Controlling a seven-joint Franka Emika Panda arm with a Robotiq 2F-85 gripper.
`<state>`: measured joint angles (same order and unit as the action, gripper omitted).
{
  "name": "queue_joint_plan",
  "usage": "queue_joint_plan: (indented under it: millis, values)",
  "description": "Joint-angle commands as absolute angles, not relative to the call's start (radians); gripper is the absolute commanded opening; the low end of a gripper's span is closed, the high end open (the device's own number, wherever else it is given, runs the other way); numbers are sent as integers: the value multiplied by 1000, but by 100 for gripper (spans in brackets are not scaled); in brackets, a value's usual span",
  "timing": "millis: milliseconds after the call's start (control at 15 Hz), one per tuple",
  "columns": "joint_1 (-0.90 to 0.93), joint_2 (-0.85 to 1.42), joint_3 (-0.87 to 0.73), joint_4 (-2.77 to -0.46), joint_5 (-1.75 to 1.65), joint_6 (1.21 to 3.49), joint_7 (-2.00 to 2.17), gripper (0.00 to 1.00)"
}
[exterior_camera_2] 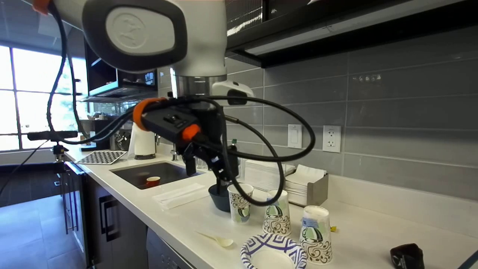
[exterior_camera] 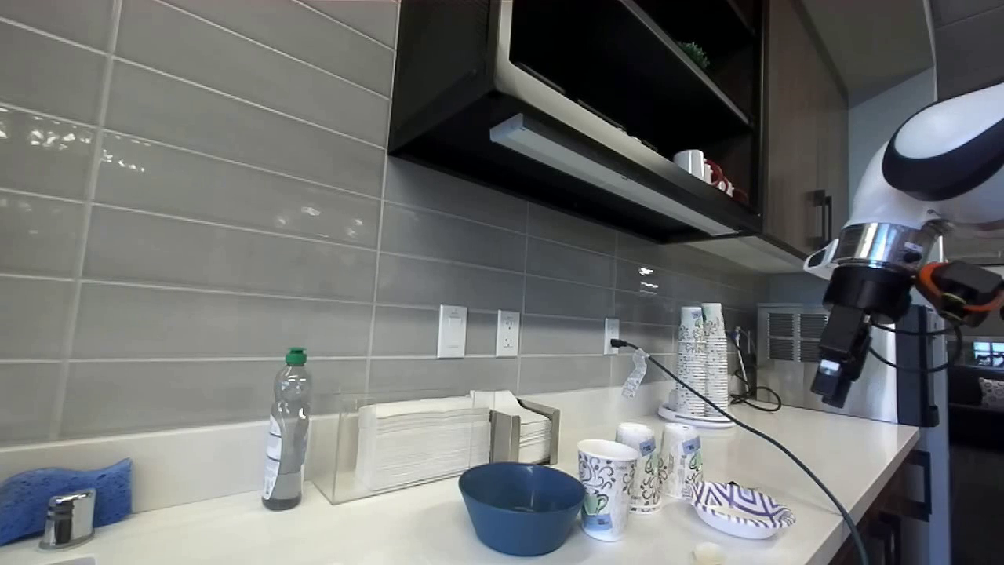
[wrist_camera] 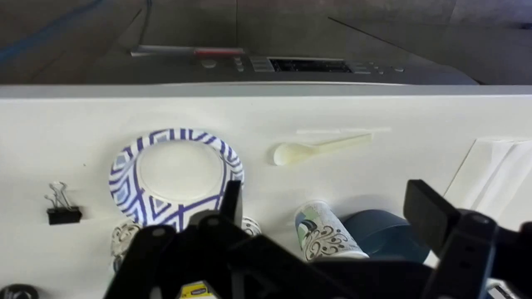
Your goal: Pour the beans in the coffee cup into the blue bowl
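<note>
The coffee cup [exterior_camera: 606,490], white with a blue-green and brown pattern, stands upright beside the blue bowl [exterior_camera: 522,510] on the counter. Both also show in an exterior view, the cup [exterior_camera_2: 239,207] partly in front of the bowl [exterior_camera_2: 219,200]. In the wrist view, the cup [wrist_camera: 326,234] and bowl [wrist_camera: 382,232] are partly covered by the gripper's body. No beans show; the cup's inside is hidden. My gripper [wrist_camera: 324,193] is open and empty, its fingers wide apart. In an exterior view the gripper [exterior_camera: 831,384] hangs well above the counter, apart from the cup.
Two more patterned cups [exterior_camera_2: 277,215] stand upside down near the coffee cup. A white blue-patterned dish [wrist_camera: 178,170] and a pale spoon [wrist_camera: 320,149] lie toward the counter's front edge. A napkin holder [exterior_camera: 423,443] and soap bottle [exterior_camera: 284,439] stand by the wall. A cabinet [exterior_camera: 596,118] hangs above.
</note>
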<state>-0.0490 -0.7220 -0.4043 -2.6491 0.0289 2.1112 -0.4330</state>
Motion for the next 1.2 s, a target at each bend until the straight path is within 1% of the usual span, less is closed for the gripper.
queue_joint_plan:
  millis: [0,267,600,667,733,1133]
  values:
    - [29,-607,-344,-2641,81,2289,-464,100]
    - [66,-463,-278,-2602,72,2457,-434,100]
    - [75,-339,-233,-2548,79,2565,-435,100]
    - [72,-322,-225,-2537,76,2578,-435,100]
    - [55,-374,-222,-2578,66,2551,-437,100]
    - [53,-333,-211,-2548,66,2562,-436,100]
